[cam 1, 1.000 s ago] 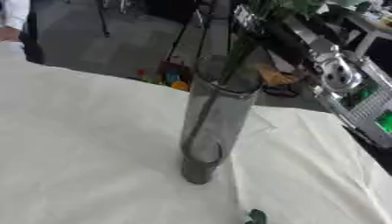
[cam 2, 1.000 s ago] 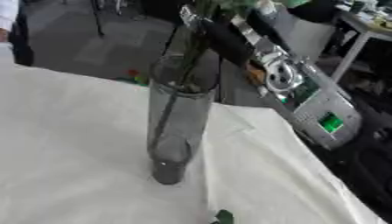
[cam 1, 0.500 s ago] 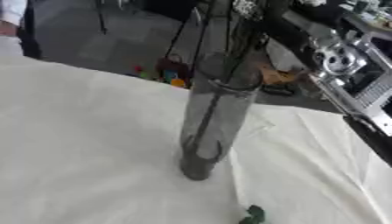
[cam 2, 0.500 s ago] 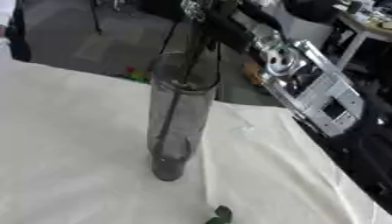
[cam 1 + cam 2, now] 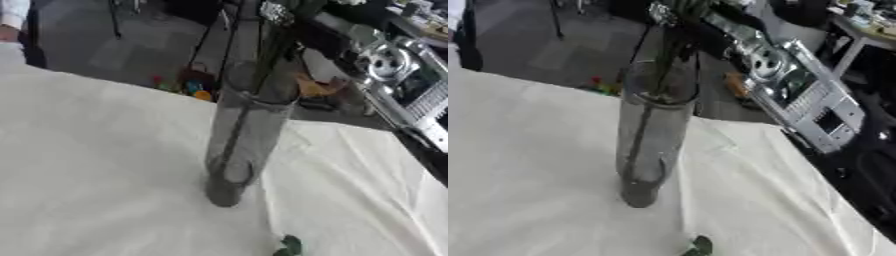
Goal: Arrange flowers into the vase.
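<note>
1. Nearest the camera, a small green leaf scrap (image 5: pixel 290 245) lies on the white-clothed worktop (image 5: pixel 96 165), well apart from everything but the vase's foot. It looks like something shed from a stem, not a flower waiting to be placed.

2. Behind it, the tall clear glass vase (image 5: pixel 651 135) stands upright near the middle of the worktop. It appears to hold no water, though the glass is too murky to be sure.

3. Inside the vase, dark flower stems (image 5: pixel 642 127) run from the mouth down towards the base, so at least one flower is already going in. The stems rise out of the mouth and leave the top of both views, so blooms cannot be seen.

4. Above the vase mouth, the right arm (image 5: pixel 798 95) reaches in about level from the right. Its hand (image 5: pixel 278 11) sits at the top edge just where the stems rise. The fingers are cut off and blurred there, so I cannot tell whether they pinch the stems or have let go.

5. The left hand shows in neither view.

6. As a judgement, the task is in its later part: stems are seated in the vase, and no other loose flowers show on the worktop. What is left seems to be releasing and clearing the arm.
</note>
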You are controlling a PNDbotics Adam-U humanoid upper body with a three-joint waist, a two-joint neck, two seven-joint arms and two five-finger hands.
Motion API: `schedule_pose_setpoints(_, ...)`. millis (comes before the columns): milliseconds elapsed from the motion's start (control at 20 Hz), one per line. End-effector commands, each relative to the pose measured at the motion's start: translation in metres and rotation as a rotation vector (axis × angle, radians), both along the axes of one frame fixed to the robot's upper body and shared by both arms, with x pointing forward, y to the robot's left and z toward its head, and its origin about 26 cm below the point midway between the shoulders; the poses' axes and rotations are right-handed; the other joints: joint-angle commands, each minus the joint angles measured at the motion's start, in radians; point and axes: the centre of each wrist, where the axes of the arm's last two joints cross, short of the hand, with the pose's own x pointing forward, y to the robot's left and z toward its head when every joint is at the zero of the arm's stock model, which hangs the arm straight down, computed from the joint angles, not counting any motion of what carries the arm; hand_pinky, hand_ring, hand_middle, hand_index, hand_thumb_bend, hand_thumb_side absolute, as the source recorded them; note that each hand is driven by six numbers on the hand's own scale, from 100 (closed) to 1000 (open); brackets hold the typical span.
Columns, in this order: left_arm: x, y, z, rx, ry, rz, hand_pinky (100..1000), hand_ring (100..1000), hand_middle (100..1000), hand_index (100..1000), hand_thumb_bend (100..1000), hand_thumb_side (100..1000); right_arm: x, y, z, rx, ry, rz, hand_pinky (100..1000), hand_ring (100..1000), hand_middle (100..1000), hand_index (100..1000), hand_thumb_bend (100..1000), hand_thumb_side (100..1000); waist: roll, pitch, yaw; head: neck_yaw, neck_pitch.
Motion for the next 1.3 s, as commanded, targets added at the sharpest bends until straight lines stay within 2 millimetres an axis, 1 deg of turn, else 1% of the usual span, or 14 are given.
schedule_pose_setpoints(50,-0.004,0.002,0.008,0.012,-0.029,0.010,799,878,867,947,100,1000,-0.002,-0.004,0.007,-0.002,-0.040,-0.012,792,707,570,346,100,1000,0.014,-0.023,0.000,-0.006,-0.011)
schedule_pose_setpoints(100,-0.004,0.002,0.008,0.012,-0.029,0.009,799,878,867,948,100,1000,-0.002,-0.004,0.006,-0.005,-0.044,-0.014,793,711,579,408,100,1000,0.014,-0.022,0.000,-0.006,-0.011)
schedule_pose_setpoints(200,-0.004,0.002,0.008,0.012,-0.029,0.009,799,878,867,948,100,1000,-0.002,-0.004,0.005,-0.018,-0.050,-0.015,795,719,591,458,100,1000,0.014,-0.021,-0.001,-0.007,-0.010)
schedule_pose_setpoints(250,-0.004,0.002,0.008,0.012,-0.028,0.009,799,878,867,948,100,1000,-0.001,-0.004,0.005,-0.026,-0.050,-0.015,799,730,608,543,100,1000,0.015,-0.021,-0.001,-0.007,-0.010)
schedule_pose_setpoints(300,-0.004,0.002,0.008,0.013,-0.028,0.010,799,878,867,947,100,1000,-0.001,-0.004,0.005,-0.040,-0.047,-0.014,800,734,614,563,100,1000,0.015,-0.022,-0.002,-0.008,-0.009)
schedule_pose_setpoints(350,-0.004,0.002,0.008,0.012,-0.027,0.010,799,878,867,947,100,1000,-0.001,-0.004,0.004,-0.055,-0.040,-0.013,803,741,627,610,100,1000,0.015,-0.022,-0.003,-0.008,-0.009)
schedule_pose_setpoints(500,-0.004,0.003,0.007,0.012,-0.025,0.012,799,878,867,948,100,1000,-0.001,-0.007,0.006,-0.086,-0.024,-0.016,804,744,633,623,100,1000,0.015,-0.023,-0.006,-0.008,-0.008)
schedule_pose_setpoints(550,-0.004,0.003,0.007,0.012,-0.024,0.012,799,878,867,948,100,1000,-0.001,-0.007,0.007,-0.092,-0.020,-0.017,807,756,647,663,100,1000,0.015,-0.024,-0.006,-0.008,-0.009)
schedule_pose_setpoints(750,-0.004,0.003,0.008,0.013,-0.024,0.013,799,878,867,948,100,1000,0.000,-0.009,0.006,-0.127,0.017,-0.008,818,781,676,710,100,1000,0.017,-0.027,-0.008,-0.009,-0.011)
schedule_pose_setpoints(1300,-0.004,0.003,0.007,0.011,-0.022,0.013,799,878,866,948,100,1000,0.000,-0.014,0.008,-0.183,0.069,-0.003,825,803,706,748,100,1000,0.021,-0.034,-0.016,-0.008,-0.009)
